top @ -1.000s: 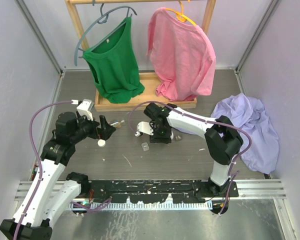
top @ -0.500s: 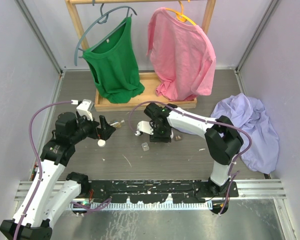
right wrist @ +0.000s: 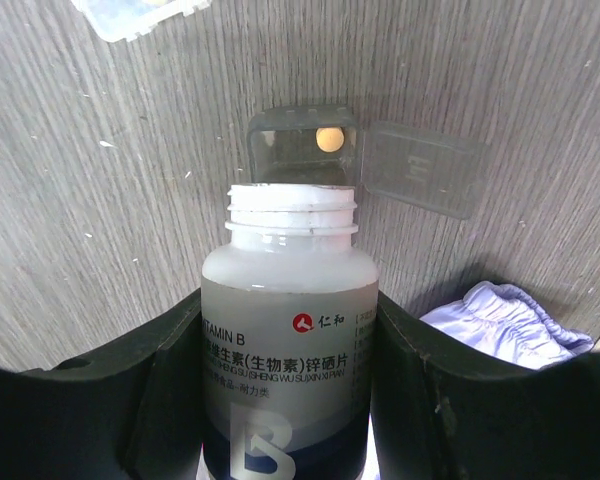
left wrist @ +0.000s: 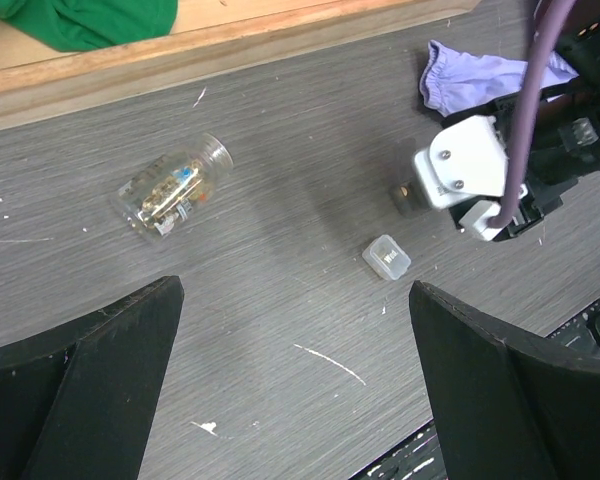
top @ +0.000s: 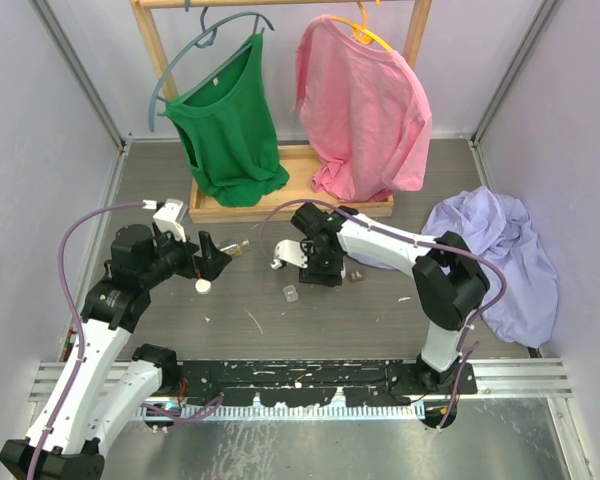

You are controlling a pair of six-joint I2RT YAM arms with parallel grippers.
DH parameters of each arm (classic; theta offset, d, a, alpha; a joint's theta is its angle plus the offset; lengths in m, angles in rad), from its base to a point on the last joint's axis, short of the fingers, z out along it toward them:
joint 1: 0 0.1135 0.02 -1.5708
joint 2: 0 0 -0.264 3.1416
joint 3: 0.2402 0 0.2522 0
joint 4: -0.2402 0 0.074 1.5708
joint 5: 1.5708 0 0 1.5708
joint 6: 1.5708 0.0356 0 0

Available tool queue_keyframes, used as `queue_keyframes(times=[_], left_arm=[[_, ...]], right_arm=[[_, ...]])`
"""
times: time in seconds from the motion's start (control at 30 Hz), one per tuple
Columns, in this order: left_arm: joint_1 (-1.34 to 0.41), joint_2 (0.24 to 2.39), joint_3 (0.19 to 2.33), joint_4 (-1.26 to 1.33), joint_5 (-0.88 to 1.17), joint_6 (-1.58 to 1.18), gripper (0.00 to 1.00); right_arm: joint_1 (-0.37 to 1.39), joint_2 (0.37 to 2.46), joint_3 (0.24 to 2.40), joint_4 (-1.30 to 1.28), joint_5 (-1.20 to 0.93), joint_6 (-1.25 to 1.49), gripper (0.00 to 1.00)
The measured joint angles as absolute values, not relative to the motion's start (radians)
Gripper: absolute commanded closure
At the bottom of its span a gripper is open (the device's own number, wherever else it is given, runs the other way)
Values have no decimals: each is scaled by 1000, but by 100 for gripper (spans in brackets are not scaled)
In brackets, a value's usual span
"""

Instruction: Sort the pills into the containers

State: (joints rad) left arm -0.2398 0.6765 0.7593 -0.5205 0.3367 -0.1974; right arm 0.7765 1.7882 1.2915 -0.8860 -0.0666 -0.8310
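Note:
My right gripper (right wrist: 290,312) is shut on a white Vitamin B bottle (right wrist: 288,300) with its cap off. The bottle's mouth points at a tiny dark-tinted tub (right wrist: 302,148) with its lid (right wrist: 422,168) flipped open; one round yellowish pill (right wrist: 328,138) lies inside. A clear tub (right wrist: 140,14) lies beyond it. In the top view the right gripper (top: 318,266) is low over the table, with a clear tub (top: 291,293) and a dark tub (top: 356,275) beside it. My left gripper (left wrist: 295,300) is open and empty above the table, near a glass vial of pills (left wrist: 173,188) lying on its side.
A white cap (top: 203,285) lies by the left gripper (top: 212,262). A wooden clothes rack base (top: 280,205) with green and pink shirts stands at the back. A lilac cloth (top: 510,260) is heaped at the right.
The right arm has shifted very slightly with the bottle still in its grip. The left arm has not moved.

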Motion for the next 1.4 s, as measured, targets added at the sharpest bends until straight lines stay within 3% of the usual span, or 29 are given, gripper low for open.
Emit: queue_keyframes(times=[0.27, 0.5, 0.67, 0.77, 0.87, 0.97, 1.17, 1.4], left_arm=[[-240, 661, 755, -520, 336, -193, 2], [-240, 652, 754, -513, 312, -214, 2], [-240, 617, 698, -483, 313, -380, 1], [-240, 600, 659, -493, 288, -462, 2], [-240, 602, 635, -538, 218, -551, 4], [-240, 639, 635, -593, 141, -603, 10], [-240, 791, 636, -655, -1, -626, 34], [-240, 1019, 636, -635, -51, -595, 29]], right_arm=[[710, 1595, 1251, -843, -292, -796, 99], [587, 1381, 1227, -693, -719, -689, 99], [550, 1239, 1034, -297, -998, -432, 99], [553, 1203, 941, 20, -1047, -186, 99], [553, 1206, 793, 533, -1063, 157, 99], [558, 1205, 682, 807, -1081, 329, 99], [562, 1086, 559, 879, -1131, 311, 99], [553, 1079, 521, 837, -1214, 212, 99]])
